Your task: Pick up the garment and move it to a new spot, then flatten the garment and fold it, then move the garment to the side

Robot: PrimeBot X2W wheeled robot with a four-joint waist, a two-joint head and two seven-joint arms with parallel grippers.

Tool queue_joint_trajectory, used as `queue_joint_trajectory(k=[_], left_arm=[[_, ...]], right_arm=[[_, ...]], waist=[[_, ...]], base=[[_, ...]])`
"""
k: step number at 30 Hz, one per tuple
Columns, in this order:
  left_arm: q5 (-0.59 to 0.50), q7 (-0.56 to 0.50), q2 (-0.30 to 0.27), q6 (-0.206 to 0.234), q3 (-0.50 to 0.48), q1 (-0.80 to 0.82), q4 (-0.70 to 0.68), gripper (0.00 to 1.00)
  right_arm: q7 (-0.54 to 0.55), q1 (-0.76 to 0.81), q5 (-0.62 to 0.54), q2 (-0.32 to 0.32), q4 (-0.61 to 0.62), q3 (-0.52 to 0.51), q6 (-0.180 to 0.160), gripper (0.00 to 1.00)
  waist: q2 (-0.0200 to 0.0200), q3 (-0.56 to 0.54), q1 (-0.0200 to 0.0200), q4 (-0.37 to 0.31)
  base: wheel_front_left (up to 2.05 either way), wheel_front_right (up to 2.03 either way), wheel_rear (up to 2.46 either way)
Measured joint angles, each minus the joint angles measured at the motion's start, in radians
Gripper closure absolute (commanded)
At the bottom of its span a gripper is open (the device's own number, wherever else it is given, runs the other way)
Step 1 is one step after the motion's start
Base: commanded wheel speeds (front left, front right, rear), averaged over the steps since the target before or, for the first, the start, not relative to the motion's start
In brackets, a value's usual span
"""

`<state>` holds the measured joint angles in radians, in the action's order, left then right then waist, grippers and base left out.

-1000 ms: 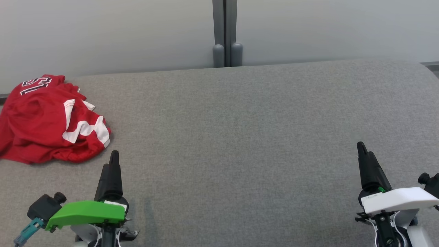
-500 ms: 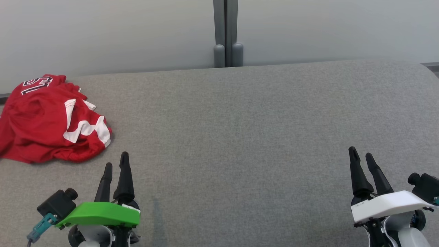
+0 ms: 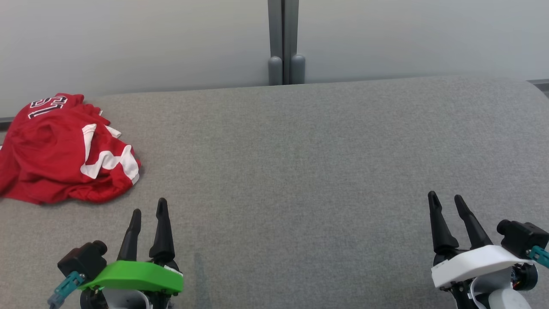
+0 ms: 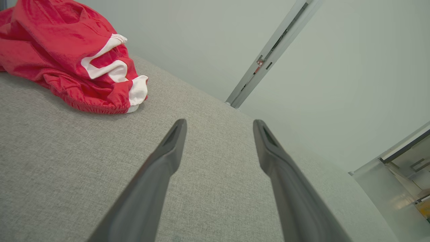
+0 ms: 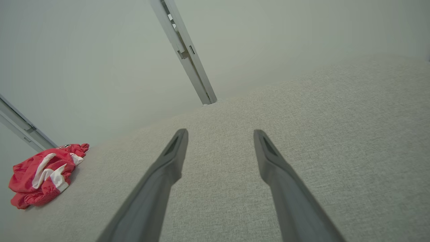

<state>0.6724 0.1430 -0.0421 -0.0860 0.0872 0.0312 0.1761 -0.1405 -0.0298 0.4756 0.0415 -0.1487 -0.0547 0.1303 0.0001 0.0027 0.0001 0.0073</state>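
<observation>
Red garment [image 3: 64, 150] bunched at the grey worktop's [image 3: 300, 150] far left corner, untouched.
Head view: left claw [image 3: 149, 206] and right claw [image 3: 445, 195] both gape empty over the near edge. Left wrist view: garment [image 4: 67, 57] near the spread fingers [image 4: 161, 174], not touching. Right wrist view: garment [image 5: 43, 173] well apart.

Bare lab-like room: grey fabric table [image 3: 300, 150] against pale partition panels [image 3: 128, 43].

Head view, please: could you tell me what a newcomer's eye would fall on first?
The crumpled red garment with white trim stands out at the far left of the grey surface. Next come the left gripper, green-covered, at lower left and the right gripper, white-covered, at lower right, both open.
</observation>
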Motion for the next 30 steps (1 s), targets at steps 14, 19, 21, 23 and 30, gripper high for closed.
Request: queue_joint_trajectory(k=[14,19,21,23,30], left_arm=[[-0.113,0.035,-0.001,-0.002,0.013,-0.007,0.036,0.0],[-0.144,0.045,-0.001,-0.002,0.02,-0.009,0.05,0.0],[-0.157,0.051,-0.001,-0.003,0.022,-0.009,0.054,0.0],[-0.171,0.053,-0.001,-0.004,0.024,-0.009,0.056,0.0],[-0.21,0.07,-0.002,-0.007,0.035,-0.009,0.063,0.0]], right_arm=[[-0.036,0.005,-0.158,0.002,-0.011,0.015,0.0,0.0],[-0.047,0.011,-0.21,0.003,-0.016,0.016,0.0,0.0],[-0.052,0.011,-0.225,0.003,-0.016,0.018,0.0,0.0],[-0.055,0.012,-0.241,0.003,-0.017,0.019,0.0,0.0],[-0.072,0.013,-0.299,0.004,-0.018,0.023,0.0,0.0]], waist=[[0.0,0.001,0.0,0.003],[0.0,0.002,0.0,0.004],[0.0,0.002,0.0,0.004],[0.0,0.002,0.0,0.004],[0.0,0.003,0.0,0.005]], base=[[0.0,0.0,0.0],[0.0,0.0,0.0],[0.0,0.0,0.0],[0.0,0.0,0.0],[0.0,0.0,0.0]])
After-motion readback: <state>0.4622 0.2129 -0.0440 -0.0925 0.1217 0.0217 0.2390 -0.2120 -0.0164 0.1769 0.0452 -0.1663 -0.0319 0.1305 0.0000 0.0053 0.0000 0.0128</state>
